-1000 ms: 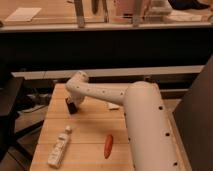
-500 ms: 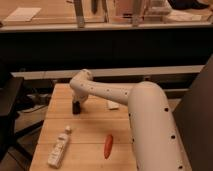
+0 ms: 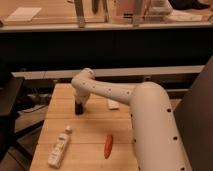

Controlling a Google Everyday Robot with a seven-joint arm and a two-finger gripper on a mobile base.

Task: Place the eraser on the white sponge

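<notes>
My gripper (image 3: 78, 106) points down over the left part of the wooden table (image 3: 90, 131). A small dark block, the eraser (image 3: 78, 109), sits at its tip, low over the table or touching it, and the gripper is partly open. The white sponge (image 3: 113, 104) lies to the right of the gripper, partly hidden behind my white arm (image 3: 125, 97). The eraser is apart from the sponge, to its left.
An orange carrot (image 3: 108, 145) lies near the table's front middle. A long white bottle (image 3: 59, 146) with a cap lies at the front left. A dark chair (image 3: 10, 107) stands left of the table. A counter runs along the back.
The gripper has moved to the right with the dark block at its tip. The carrot, bottle and sponge have not moved.
</notes>
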